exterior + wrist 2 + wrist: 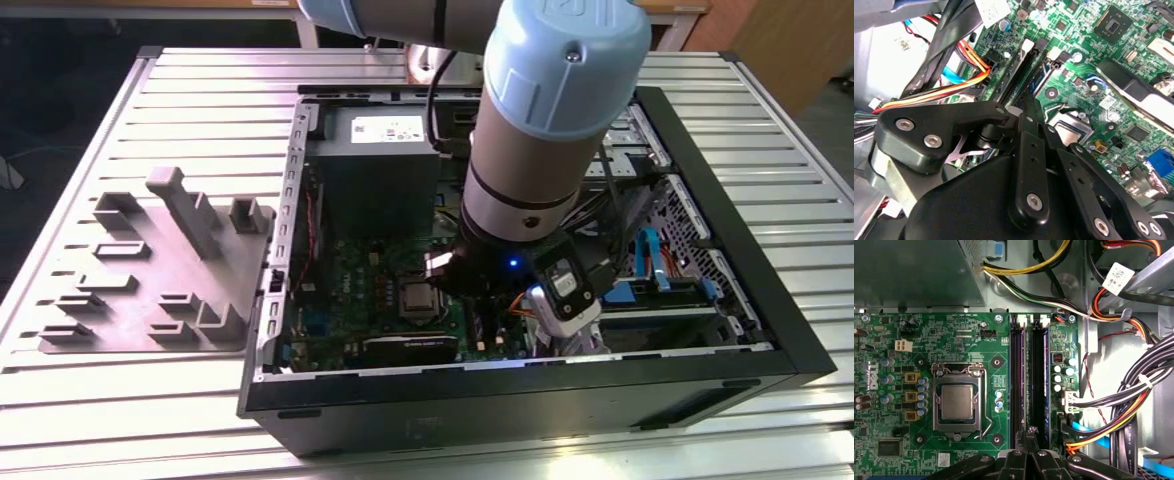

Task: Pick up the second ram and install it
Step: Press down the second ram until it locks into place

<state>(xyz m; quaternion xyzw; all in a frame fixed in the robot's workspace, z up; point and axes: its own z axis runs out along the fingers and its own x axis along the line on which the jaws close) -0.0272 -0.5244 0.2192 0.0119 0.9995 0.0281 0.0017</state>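
Two long black slots (pixel 1027 380) run side by side on the motherboard (pixel 954 340), and the pincer (pixel 1029 432) hangs right over their end, at about six o'clock within the open case (pixel 787 330) in the exterior view. It is pinched shut. A bluish strip along one slot is probably the second ram (pixel 1039 375), so seating looks to be the step in hand. The grey fixture (pixel 160 270) lies at nine o'clock on the worktop (pixel 80 400). Seating calls for a straight, even press.
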